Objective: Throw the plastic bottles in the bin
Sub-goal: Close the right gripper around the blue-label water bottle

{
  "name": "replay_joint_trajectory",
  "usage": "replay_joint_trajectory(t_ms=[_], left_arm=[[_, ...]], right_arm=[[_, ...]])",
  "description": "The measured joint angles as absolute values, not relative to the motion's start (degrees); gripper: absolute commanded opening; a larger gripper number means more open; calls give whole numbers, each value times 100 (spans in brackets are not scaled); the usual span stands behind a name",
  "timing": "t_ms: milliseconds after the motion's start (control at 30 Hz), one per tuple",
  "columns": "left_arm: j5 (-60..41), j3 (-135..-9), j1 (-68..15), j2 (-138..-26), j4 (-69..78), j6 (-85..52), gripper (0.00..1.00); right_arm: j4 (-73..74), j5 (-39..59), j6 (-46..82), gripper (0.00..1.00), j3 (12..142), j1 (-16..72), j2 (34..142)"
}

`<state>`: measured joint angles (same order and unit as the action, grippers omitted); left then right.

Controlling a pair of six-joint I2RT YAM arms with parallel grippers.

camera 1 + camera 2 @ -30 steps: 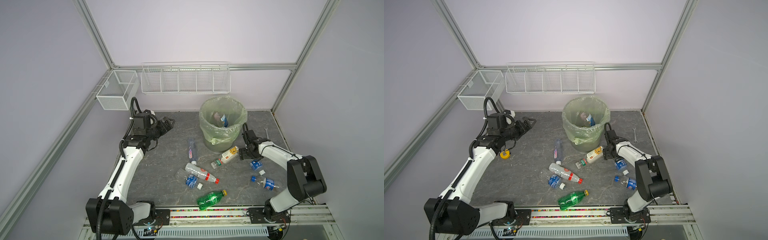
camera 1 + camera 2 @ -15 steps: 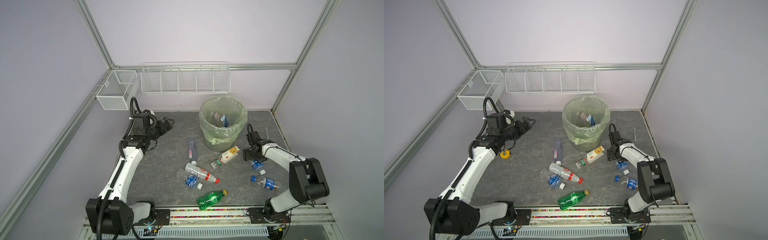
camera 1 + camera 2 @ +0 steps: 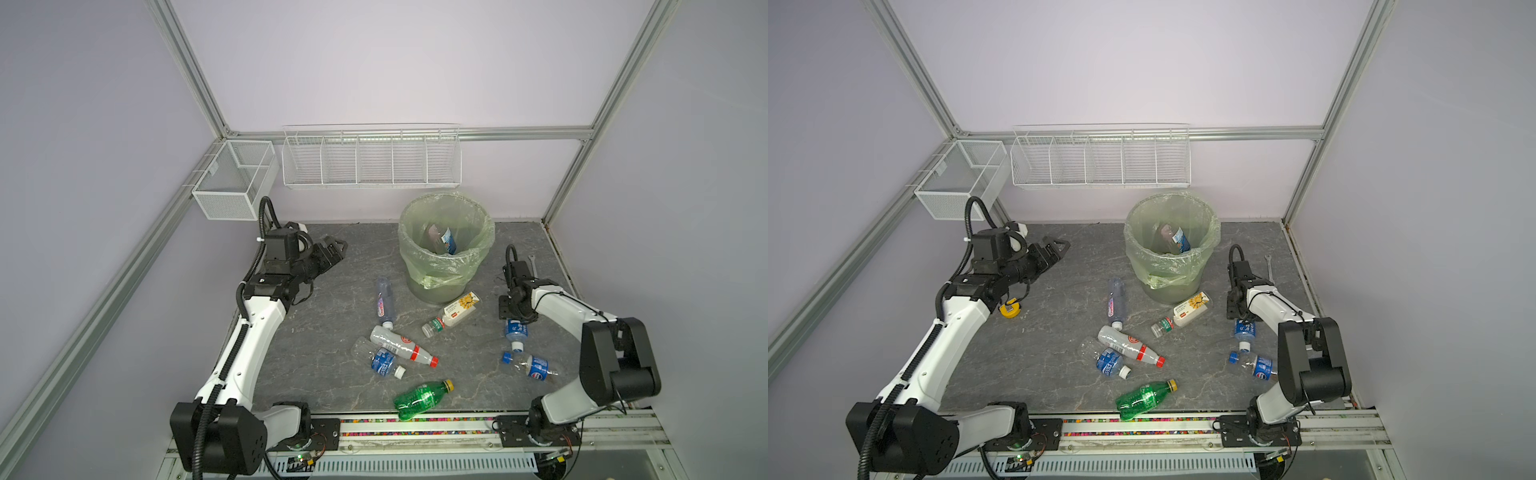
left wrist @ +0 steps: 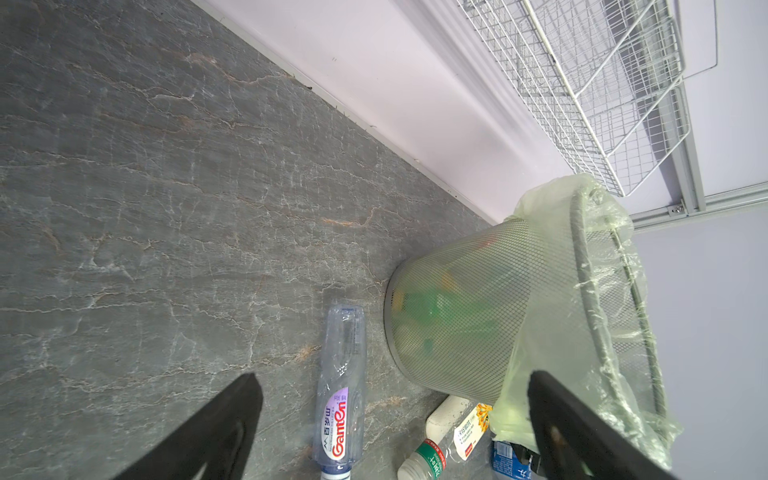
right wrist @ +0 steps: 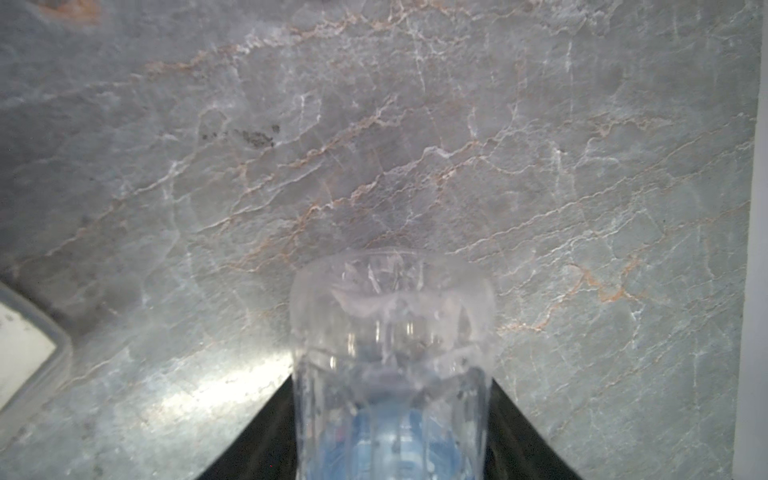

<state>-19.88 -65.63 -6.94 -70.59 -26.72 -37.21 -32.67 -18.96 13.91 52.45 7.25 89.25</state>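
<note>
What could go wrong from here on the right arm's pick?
1. The right gripper has its fingers on either side of the clear blue-label bottle. Thin, slick plastic may crumple or squirt out on the lift.
2. The bin stands tall nearby. A low carry could hit its rim or snag the bag.
3. The sunflower bottle lies by the bin's foot. A low sweep may knock it away.
</note>
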Motion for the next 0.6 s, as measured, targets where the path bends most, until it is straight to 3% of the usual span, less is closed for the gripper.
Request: replay_joint_trajectory(t_ms=[133, 600], left_arm=[[-1935, -6525, -674, -7032, -2700, -3717, 100], [-1787, -6141, -508, -6973, -2781, -3607, 100]], right_arm=[[-3238, -1747, 1387, 52, 5275, 554, 8925], [-3404, -1107, 1389, 52, 5712, 410, 7994]])
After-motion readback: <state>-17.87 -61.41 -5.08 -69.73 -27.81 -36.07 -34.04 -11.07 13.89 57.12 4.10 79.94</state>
